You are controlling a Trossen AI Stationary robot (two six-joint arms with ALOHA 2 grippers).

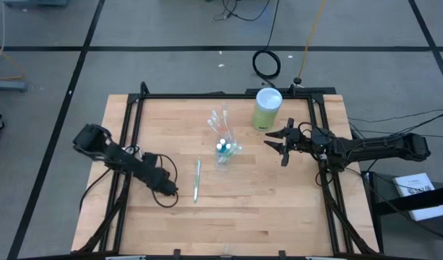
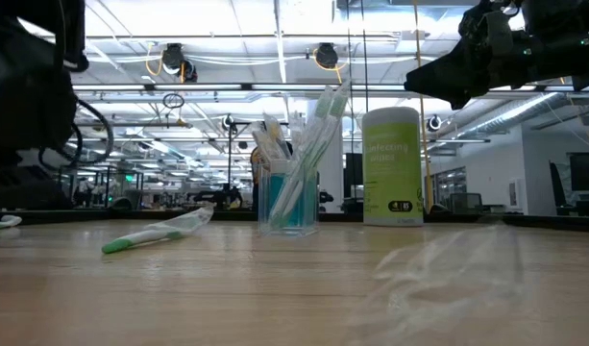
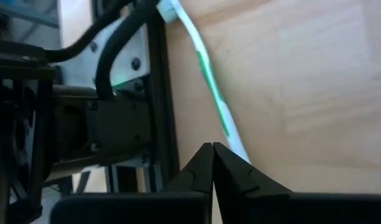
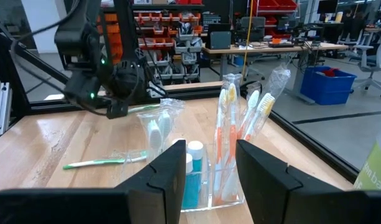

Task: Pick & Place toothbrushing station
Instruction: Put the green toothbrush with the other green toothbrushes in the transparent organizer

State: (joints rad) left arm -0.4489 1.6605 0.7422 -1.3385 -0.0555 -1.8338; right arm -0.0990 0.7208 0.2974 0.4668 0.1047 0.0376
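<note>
A clear plastic cup [image 1: 222, 150] stands upright mid-table, holding several wrapped orange-white and green-white toothbrushes and small white capped tubes; it also shows in the low view [image 2: 289, 204] and the right wrist view [image 4: 206, 180]. One wrapped green-white toothbrush [image 1: 197, 180] lies flat on the wood to the cup's near left, and another shows in the left wrist view [image 3: 212, 87]. My left gripper [image 1: 174, 191] is shut, low over the table, close to that second toothbrush. My right gripper [image 1: 280, 146] is open and empty, raised above the table right of the cup [image 4: 206, 165].
A lime-green canister [image 1: 267, 108] with a white lid stands at the far side, right of the cup and just behind my right gripper. A black frame [image 1: 319, 130] runs around the table's edge. A blurred clear wrapper [image 2: 448, 274] lies close to the low camera.
</note>
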